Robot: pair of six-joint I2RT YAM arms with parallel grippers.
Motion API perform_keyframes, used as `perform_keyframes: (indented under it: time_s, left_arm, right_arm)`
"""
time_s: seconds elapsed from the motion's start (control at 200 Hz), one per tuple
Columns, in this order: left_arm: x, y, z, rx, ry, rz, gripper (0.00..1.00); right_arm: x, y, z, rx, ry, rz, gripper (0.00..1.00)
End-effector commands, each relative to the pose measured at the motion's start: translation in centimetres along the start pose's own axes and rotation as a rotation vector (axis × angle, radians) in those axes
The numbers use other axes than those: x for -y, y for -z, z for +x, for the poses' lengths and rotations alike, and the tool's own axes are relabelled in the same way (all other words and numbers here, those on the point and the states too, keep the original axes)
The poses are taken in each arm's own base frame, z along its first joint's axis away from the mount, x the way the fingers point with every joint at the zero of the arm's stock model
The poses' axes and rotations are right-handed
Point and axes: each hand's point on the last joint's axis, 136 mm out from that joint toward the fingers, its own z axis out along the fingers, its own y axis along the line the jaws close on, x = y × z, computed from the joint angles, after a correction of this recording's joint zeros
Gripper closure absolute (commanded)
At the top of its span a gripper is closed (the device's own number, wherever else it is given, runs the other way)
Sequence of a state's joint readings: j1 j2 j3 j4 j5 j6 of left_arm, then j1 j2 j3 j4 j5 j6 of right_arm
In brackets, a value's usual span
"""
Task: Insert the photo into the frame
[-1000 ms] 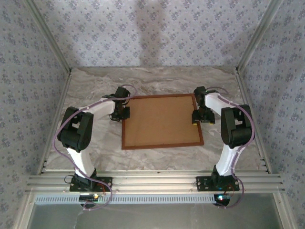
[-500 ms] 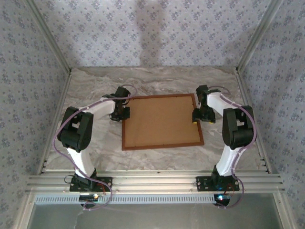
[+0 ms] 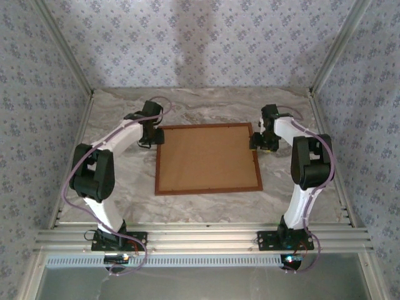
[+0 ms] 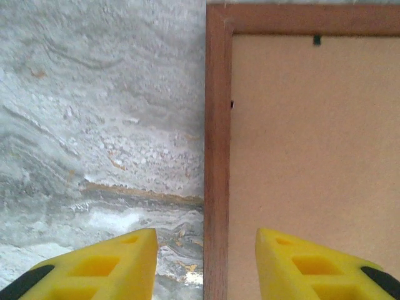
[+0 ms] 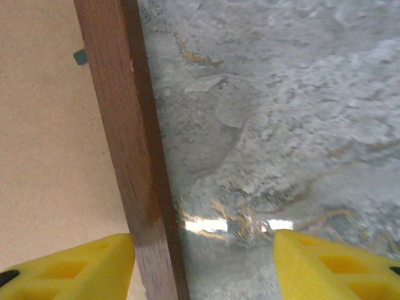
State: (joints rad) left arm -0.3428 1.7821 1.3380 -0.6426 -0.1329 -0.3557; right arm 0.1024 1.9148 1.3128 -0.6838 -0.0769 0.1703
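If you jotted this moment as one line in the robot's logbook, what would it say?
frame: flat on table, backing board up | left gripper: open, astride left rail | right gripper: open, astride right rail

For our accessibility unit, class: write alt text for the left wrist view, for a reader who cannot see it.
The left tool hangs open over the frame, one yellow finger on each side of its reddish-brown side rail. Brown backing board fills the frame to the right; grey marble table lies to the left.
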Motion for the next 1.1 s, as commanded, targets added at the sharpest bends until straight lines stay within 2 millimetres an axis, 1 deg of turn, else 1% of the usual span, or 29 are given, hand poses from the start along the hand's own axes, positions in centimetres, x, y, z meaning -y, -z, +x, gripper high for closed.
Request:
perform_keyframes:
  time_s: [0.0, 0.075, 0.16, 0.26, 0.455, 0.57, 0.7, 0.825, 0.984, 1.094]
  left_arm:
    - [-0.9, 0.8, 0.2, -0.023, -0.024, -0.044, 0.53]
    - [-1.3, 0.9, 0.1, -0.02, -0.025, -0.063, 0.49]
    - [-2.0, 0.7, 0.0, -0.023, -0.021, -0.077, 0.44]
    - [-2.9, 0.4, -0.3, -0.039, -0.019, -0.087, 0.43]
    - [-3.8, -0.7, -1.0, -0.091, -0.008, -0.057, 0.41]
    - [-3.6, -1.6, -0.9, -0.12, 0.001, -0.011, 0.41]
    - [-3.1, -2.4, -1.4, -0.14, -0.002, 0.029, 0.41]
    - [-3.0, -3.5, -2.1, -0.151, 0.001, 0.03, 0.41]
    - [-2.3, -4.9, -2.9, -0.164, 0.006, 0.056, 0.41]
    - [-1.9, -5.7, -3.1, -0.175, 0.015, 0.065, 0.41]
  right_arm:
    - [-1.2, -0.5, -0.9, 0.011, 0.036, -0.062, 0.4]
    - [-1.5, -0.9, -1.0, 0.007, 0.033, -0.076, 0.42]
    - [-1.7, -1.4, -1.0, -0.005, 0.025, -0.092, 0.5]
    - [-1.9, -1.8, -0.9, -0.014, 0.026, -0.095, 0.61]
    - [-2.3, -2.1, -0.6, -0.026, 0.032, -0.092, 0.72]
    - [-2.3, -2.1, -0.4, -0.028, 0.03, -0.09, 0.76]
    - [-2.3, -1.9, -0.4, -0.021, 0.033, -0.088, 0.8]
    - [-2.3, -1.7, -0.5, -0.016, 0.037, -0.088, 0.8]
    - [-2.3, -1.6, -0.6, -0.013, 0.041, -0.08, 0.8]
    - [-2.1, -1.6, -0.5, -0.016, 0.041, -0.075, 0.8]
